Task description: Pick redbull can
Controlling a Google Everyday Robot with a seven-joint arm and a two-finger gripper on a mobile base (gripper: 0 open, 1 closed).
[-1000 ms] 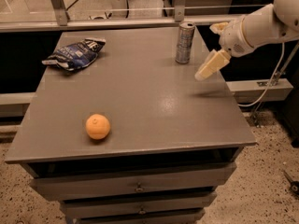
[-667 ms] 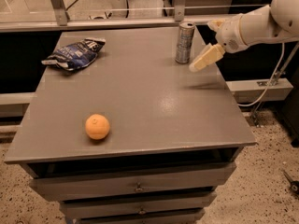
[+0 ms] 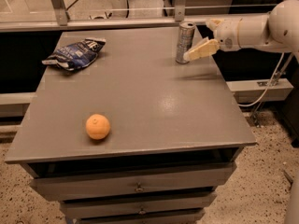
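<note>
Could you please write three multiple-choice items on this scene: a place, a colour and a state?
1. Where on the table does the redbull can stand? A front edge; B far right corner; C centre.
2. What colour is the round fruit? A green; B orange; C purple.
3. How is the gripper? A open beside the can; B shut on the fruit; C resting flat on the table.
Answers: B, the can stands at the far right corner; B, the fruit is orange; A, the fingers are spread right of the can.
</note>
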